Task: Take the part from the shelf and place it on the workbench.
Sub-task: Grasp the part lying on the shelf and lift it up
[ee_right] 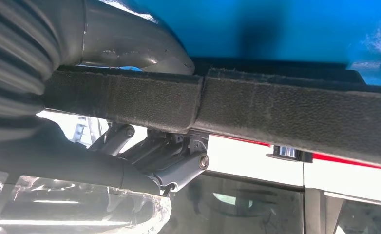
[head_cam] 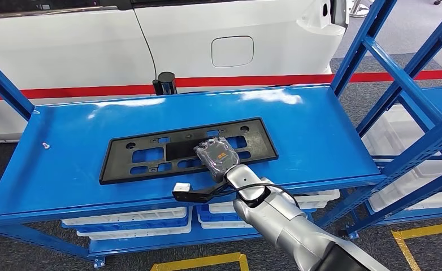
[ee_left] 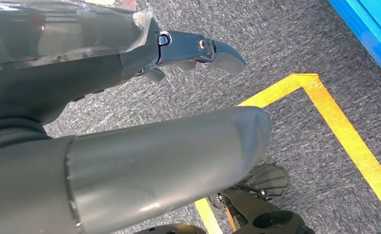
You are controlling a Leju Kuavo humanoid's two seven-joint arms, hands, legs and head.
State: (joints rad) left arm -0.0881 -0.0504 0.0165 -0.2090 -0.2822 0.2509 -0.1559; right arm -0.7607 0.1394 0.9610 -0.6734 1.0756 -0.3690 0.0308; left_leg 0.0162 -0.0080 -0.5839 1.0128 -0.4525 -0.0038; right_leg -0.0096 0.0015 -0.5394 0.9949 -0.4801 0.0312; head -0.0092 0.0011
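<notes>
Lying flat on the blue shelf, the part is a long black plastic frame with cut-out windows and holes, set roughly along the shelf's length and nearer the front edge than the back. The right hand is over the frame's right half, by its near rail. In the right wrist view the thumb sits on one face of the black rail and the darker fingers on the other, so the hand looks closed on that rail, holding the part.

The frame looks light and fairly stiff along its rails, yet thin enough to flex or twist if lifted from one end; its textured surface should give decent friction. A solid stretch of rail near the middle would balance it best, and this hold sits right of centre, so the left end may droop or drag as it comes off the shelf.

The left hand hangs over grey carpet with yellow tape, fingers apart and holding nothing.
</notes>
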